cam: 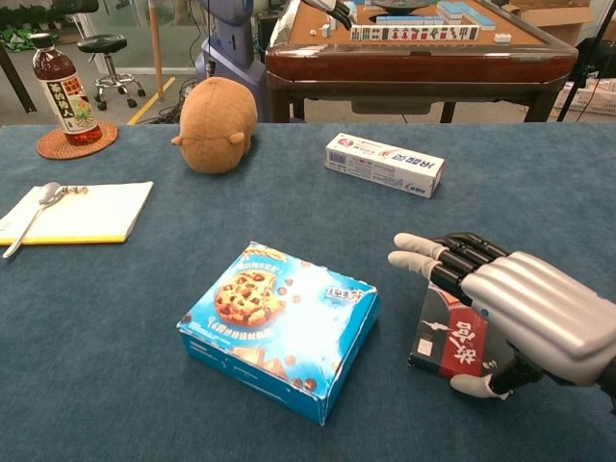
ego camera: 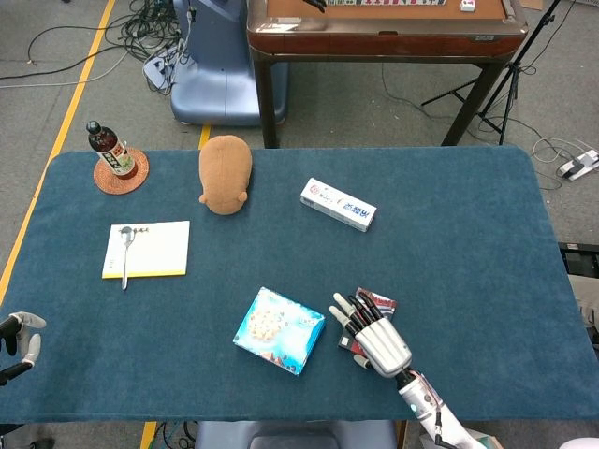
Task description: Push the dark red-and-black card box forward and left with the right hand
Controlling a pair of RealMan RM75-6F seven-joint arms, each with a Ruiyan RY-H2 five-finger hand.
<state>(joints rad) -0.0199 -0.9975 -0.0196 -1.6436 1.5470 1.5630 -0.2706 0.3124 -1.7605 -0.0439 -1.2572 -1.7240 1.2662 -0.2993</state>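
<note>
Silver right hand [cam: 525, 313] resting over a dark red-and-black card box [cam: 450, 339] on the blue felt worktop [ego camera: 468, 243].
Fingers spread flat, gripping nothing; the box lies under the palm, near the front edge, just right of a blue cookie box [cam: 279, 327].

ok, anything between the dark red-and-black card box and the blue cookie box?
Nothing: only a narrow strip of bare blue tablecloth separates the dark red-and-black card box from the blue cookie box, clearest in the chest view. The right hand rests on the card box.
</note>
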